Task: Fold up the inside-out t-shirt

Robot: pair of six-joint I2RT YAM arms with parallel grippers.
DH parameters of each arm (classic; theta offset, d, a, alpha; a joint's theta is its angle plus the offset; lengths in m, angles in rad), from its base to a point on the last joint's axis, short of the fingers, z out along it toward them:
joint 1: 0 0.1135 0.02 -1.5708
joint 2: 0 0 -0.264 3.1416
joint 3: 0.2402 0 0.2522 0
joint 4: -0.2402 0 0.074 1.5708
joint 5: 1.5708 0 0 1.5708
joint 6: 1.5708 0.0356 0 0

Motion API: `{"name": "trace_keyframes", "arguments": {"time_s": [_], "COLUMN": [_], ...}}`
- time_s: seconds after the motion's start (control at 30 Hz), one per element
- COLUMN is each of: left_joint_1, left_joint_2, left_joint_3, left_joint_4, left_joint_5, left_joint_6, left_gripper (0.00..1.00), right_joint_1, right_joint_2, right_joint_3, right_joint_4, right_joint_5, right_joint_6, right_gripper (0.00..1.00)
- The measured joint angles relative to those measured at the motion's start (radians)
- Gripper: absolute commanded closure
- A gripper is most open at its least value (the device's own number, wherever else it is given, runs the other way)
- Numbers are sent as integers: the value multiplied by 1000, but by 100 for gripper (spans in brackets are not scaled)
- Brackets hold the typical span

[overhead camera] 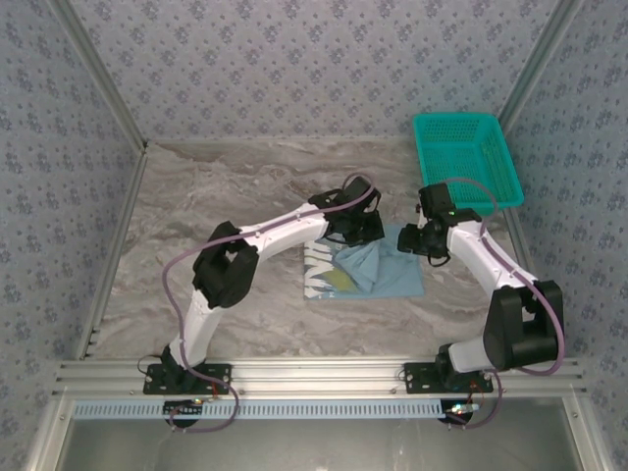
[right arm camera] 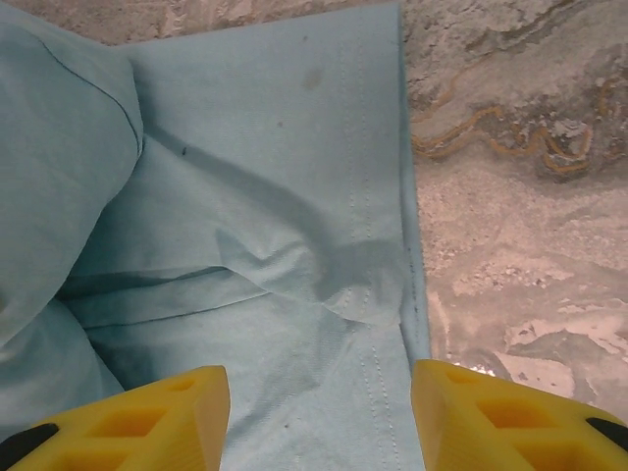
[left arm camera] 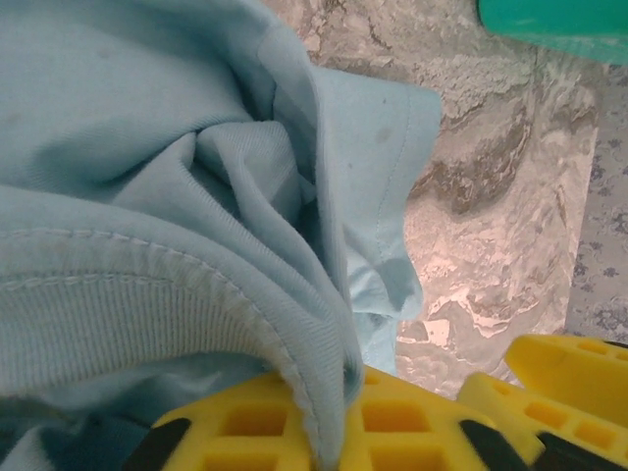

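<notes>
Inside-out t-shirt (overhead camera: 383,275) lies bunched on the table (overhead camera: 196,196). Right gripper (right arm camera: 319,422) hovers over it, fingers apart. Cannot tell whether left gripper (left arm camera: 456,417) clamps cloth.

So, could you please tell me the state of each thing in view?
t-shirt: partly folded, flat on the table, one fold bunched up.
left claw: nearly closed, t-shirt edge between the fingers; grip unclear.
right claw: open, above the t-shirt's edge, holding nothing.
basket: upright, apart from the t-shirt.
</notes>
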Motion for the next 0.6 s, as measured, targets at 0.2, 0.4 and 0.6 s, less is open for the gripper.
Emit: {"name": "trace_keyframes", "arguments": {"time_s": [0.2,0.4,0.6], "left_joint_1": [-8,-10,-10], "left_joint_2": [82,151,158], "left_joint_3": [109,283,388], "left_joint_4": [-8,-92,-217], "left_joint_5": [92,186,226], "left_joint_6": [24,103,226], "left_gripper": [67,54,39], "right_joint_1": [-20,-32,-34], "right_joint_2": [-50,-130,-207], "right_joint_3": [-10,-10,-25], "right_joint_4": [-11,-22,-19], "right_joint_5": [32,76,110], "right_joint_6": [19,43,68], "right_gripper": [46,45,44]}}
